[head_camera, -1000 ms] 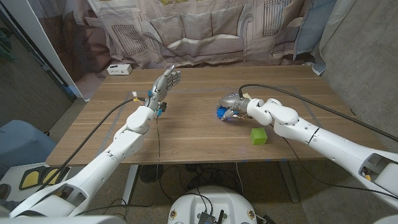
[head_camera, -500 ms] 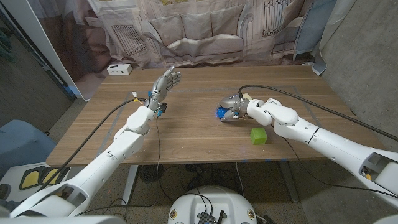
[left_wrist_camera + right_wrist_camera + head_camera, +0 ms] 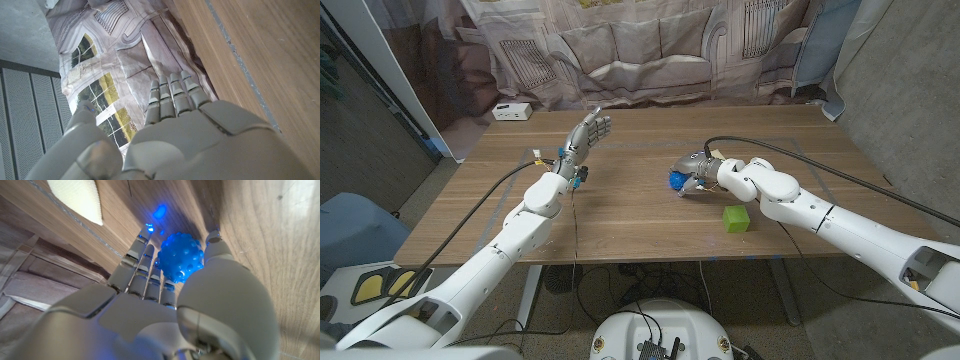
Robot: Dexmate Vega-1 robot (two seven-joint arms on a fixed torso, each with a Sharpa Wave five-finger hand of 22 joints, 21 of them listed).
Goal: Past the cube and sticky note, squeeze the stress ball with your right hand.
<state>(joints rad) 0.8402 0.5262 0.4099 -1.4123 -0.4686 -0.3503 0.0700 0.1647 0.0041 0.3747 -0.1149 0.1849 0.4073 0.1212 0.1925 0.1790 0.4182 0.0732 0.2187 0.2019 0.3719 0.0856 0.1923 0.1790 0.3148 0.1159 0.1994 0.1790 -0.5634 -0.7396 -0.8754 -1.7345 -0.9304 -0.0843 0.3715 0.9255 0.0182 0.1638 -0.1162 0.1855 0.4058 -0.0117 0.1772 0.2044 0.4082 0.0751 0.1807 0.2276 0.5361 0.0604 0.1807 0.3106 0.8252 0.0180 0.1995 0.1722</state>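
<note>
The right hand (image 3: 692, 170) is opening around the blue stress ball (image 3: 676, 181) on the wooden table (image 3: 620, 215), near the middle of the table top. In the right wrist view the fingers (image 3: 145, 265) and the thumb are on both sides of the knobby ball (image 3: 181, 257), and the ball gives a blue glow on the wood. The green cube (image 3: 736, 217) stands near the right forearm, closer to the robot than the ball. A pale sticky note (image 3: 75, 197) lies on the table beyond the fingers. The left hand (image 3: 590, 130) is raised above the table, empty, with straight fingers (image 3: 170, 97) close together. A white box (image 3: 511, 111) sits at the far left corner.
</note>
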